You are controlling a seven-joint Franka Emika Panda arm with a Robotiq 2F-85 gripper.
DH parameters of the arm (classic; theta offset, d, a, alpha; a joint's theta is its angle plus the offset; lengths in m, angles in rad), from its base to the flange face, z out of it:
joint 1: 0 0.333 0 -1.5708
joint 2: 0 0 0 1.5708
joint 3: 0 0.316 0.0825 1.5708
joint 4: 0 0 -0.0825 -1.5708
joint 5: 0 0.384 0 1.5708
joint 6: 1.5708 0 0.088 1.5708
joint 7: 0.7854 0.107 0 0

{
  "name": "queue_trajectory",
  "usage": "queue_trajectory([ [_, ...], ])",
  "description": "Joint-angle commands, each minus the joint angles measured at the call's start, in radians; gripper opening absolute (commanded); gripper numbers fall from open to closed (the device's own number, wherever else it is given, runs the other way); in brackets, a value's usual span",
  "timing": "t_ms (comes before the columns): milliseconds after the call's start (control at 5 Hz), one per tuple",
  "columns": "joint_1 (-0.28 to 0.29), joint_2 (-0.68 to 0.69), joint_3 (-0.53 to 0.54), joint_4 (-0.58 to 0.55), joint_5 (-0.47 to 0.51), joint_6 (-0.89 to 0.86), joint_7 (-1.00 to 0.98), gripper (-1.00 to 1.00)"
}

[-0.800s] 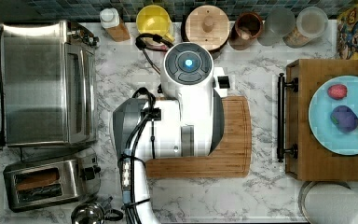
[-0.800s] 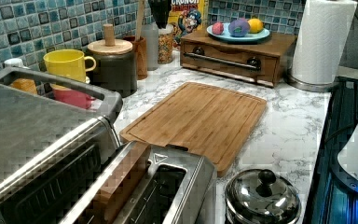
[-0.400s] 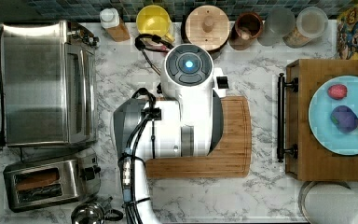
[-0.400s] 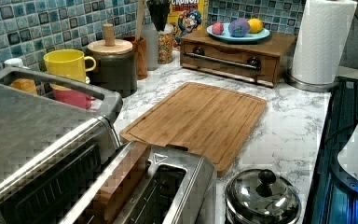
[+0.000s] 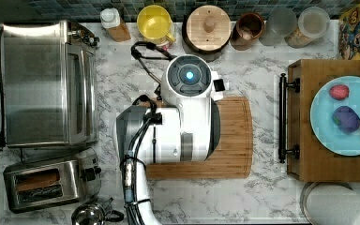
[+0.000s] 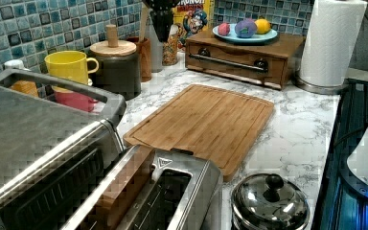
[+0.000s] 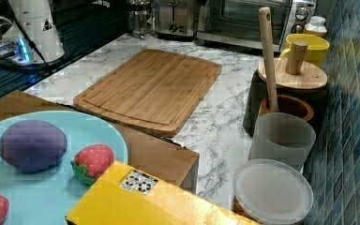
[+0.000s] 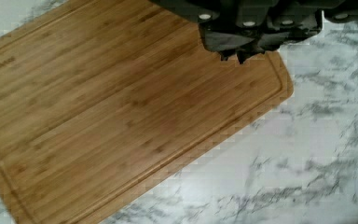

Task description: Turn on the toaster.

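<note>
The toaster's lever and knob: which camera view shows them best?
The top view. There the toaster lies whole, its black lever and knob on the end facing the cutting board. The left view shows its slots and bread from close by; the right view shows the lever end far off.

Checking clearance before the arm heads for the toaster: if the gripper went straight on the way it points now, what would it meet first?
Most likely the wooden cutting board, which lies bare below the gripper in the wrist view; it is roughly 30 cm off.
</note>
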Motion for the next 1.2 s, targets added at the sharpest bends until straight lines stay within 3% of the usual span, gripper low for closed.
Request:
queue_trajectory([
  [200, 0.113, -0.183, 0.096, -0.205, 0.122, 0.103, -0.206, -1.00],
  [1000, 0.168, -0.207, 0.214, -0.335, 0.145, 0.143, -0.277, -1.00],
  [1200, 0.215, -0.271, 0.207, -0.391, 0.191, 0.159, -0.319, -1.00],
])
